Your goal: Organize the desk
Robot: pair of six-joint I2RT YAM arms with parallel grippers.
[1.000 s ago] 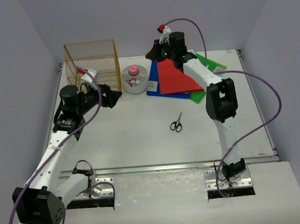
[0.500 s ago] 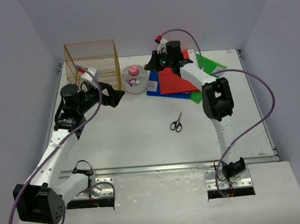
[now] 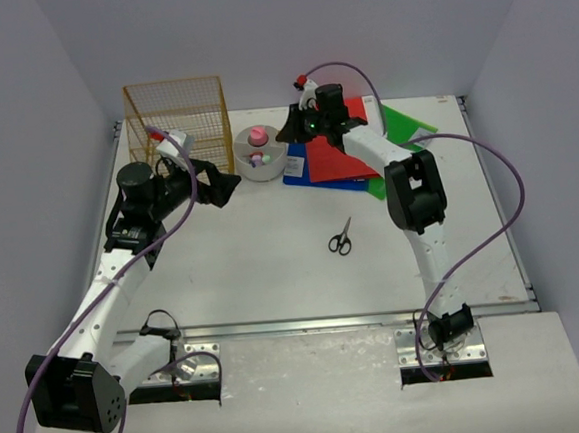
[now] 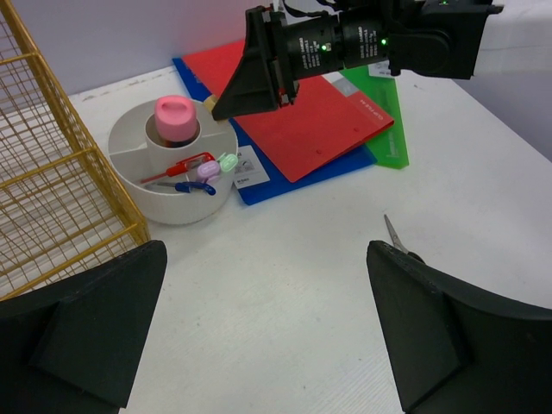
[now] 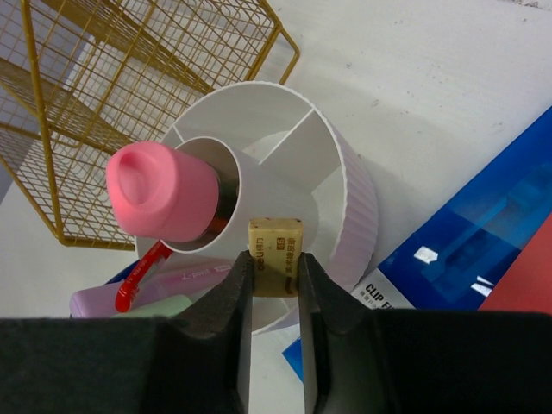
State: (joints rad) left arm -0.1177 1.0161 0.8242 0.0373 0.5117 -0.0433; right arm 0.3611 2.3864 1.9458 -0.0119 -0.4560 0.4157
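The right claw point(image 5: 274, 274) pinches a small tan eraser point(image 5: 276, 243), likely light and firm, by its flat sides above the white caddy point(image 5: 349, 185) near the counter's point(image 3: 274, 278) far edge, while the left claw point(image 4: 267, 310) hangs spread.

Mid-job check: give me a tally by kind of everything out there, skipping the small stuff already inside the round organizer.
Folders: 3 (red folder, blue folder, green folder)
Scissors: 1
Gold wire rack: 1
Round organizer: 1
Eraser, gripped by the right gripper: 1
Total: 7
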